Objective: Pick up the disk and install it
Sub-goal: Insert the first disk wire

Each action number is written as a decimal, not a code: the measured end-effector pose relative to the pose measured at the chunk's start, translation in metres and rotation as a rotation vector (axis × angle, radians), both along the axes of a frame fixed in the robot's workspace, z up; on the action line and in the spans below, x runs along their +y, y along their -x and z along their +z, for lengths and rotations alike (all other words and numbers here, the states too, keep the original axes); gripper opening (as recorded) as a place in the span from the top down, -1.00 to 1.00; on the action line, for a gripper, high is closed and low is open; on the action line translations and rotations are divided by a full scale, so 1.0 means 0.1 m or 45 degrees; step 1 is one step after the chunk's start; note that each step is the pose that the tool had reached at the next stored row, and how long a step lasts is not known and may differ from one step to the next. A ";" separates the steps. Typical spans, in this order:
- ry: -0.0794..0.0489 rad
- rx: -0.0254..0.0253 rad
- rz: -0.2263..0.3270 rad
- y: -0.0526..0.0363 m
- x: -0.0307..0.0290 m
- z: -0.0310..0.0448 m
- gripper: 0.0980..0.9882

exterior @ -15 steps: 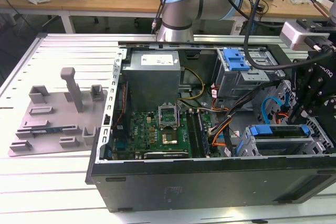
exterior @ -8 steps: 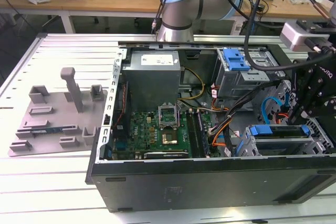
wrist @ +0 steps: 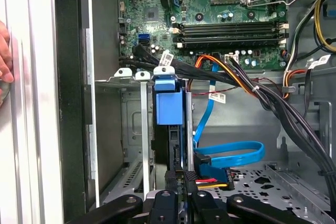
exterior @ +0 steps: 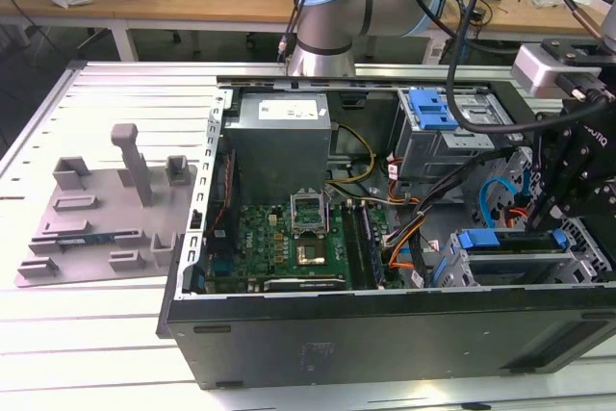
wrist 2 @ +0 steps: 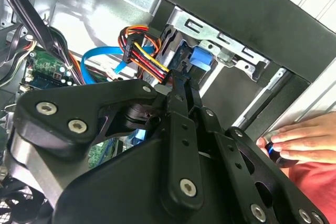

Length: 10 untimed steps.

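So here's where we're at: the open computer case [exterior: 385, 334] lies on its side on the slatted table [exterior: 96, 93], and the disk [wrist: 168, 145] is already sitting edge-on in a slot of the metal drive cage [wrist: 134, 129]. That cage is in the case corner at the exterior view's right, close to the front wall. The disk's blue carrier tab [wrist: 168, 100] sticks out at the end facing the motherboard [wrist: 210, 3].

The gripper [wrist: 184, 174] is right at the opposite end of the disk. In both wrist views we see its fingers [wrist: 176, 179] drawn nearly together, a really narrow gap, with the tips up against the disk's end. Honestly, we can't tell if they're pinching an edge or just resting on it.

A flat blue cable [wrist: 231, 153] loops just beside the disk, and a bundle of red, yellow and orange wires [wrist 2: 142, 51] runs past the fingertips. Further back in the case we see the grey power-supply box [exterior: 279, 132] and a second blue carrier [exterior: 433, 108] in the other cage.

A person's hand [wrist 2: 302, 140] rests on the table just outside the case wall. A grey fixture tray [exterior: 106, 209] sits well apart at the exterior view's left.
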<state>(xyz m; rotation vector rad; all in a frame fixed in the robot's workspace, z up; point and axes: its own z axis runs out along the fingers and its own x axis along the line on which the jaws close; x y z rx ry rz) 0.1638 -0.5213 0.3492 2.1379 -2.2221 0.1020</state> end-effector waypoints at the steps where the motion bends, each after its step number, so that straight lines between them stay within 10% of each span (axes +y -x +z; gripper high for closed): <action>1: 0.000 0.0001 0.000 0.000 0.000 -0.002 0.84; 10: 0.000 0.0001 0.000 -0.004 -0.003 -0.029 0.84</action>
